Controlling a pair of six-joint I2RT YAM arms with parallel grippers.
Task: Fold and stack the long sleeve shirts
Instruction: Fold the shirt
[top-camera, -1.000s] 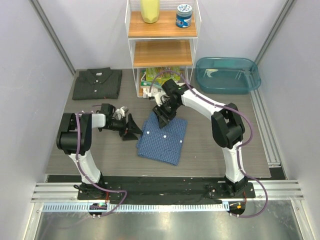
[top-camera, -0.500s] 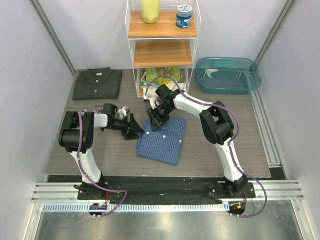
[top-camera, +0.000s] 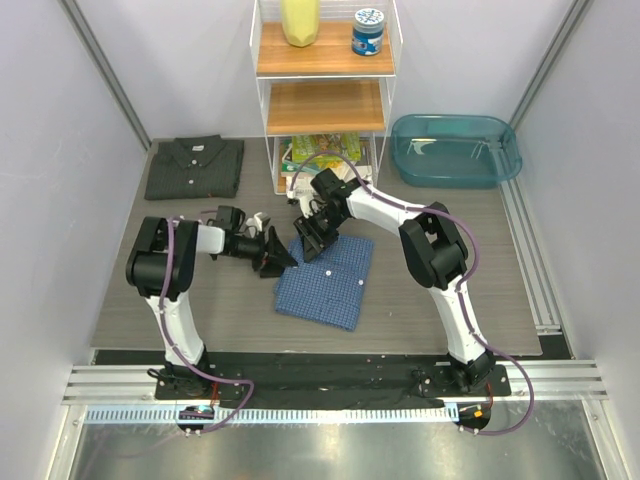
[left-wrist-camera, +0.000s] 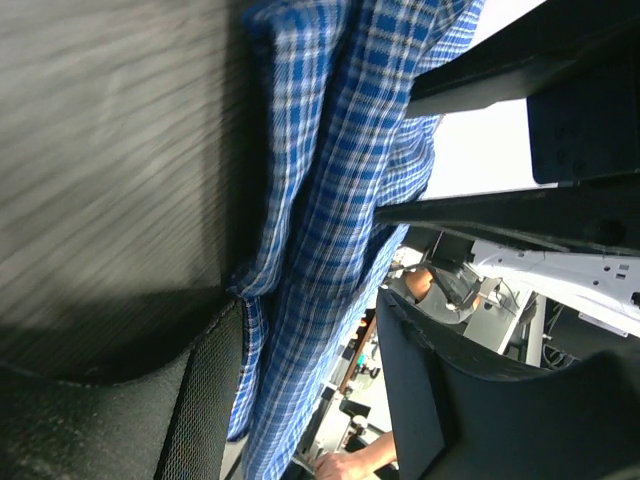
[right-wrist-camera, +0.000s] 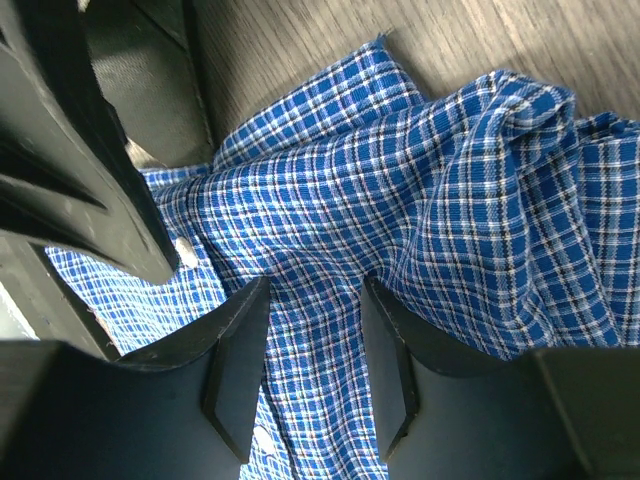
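blue check shirt (top-camera: 326, 284): woven cotton, fine blue/white check, folded to a rough rectangle lying flat on the table (top-camera: 200, 300), just in front of the wire shelf unit (top-camera: 325, 105), skewed to it. White buttons show on top.
right gripper (right-wrist-camera: 314, 300): on the shirt edge nearest the shelf, fingers part open, with puckered cloth between and under them. Creases fan out from the fingers.
left gripper (left-wrist-camera: 310, 330): at the shirt corner to the shelf's front-left, fingers spread, layered cloth edge lying between them. Not clamped as far as I can see. One pad has a mesh texture.
Top view gives only the flat outline. The right wrist view shows the bunched, puckered weave and one button (right-wrist-camera: 186, 250) beside the left arm's black finger. The left wrist view shows stacked layers edge-on, blurred.
charcoal shirt (top-camera: 195, 167): plain, matte, collar up, folded square, left of the shelf base, well apart from both arms.
Teal translucent tub (top-camera: 450, 155) sits right of the shelf.
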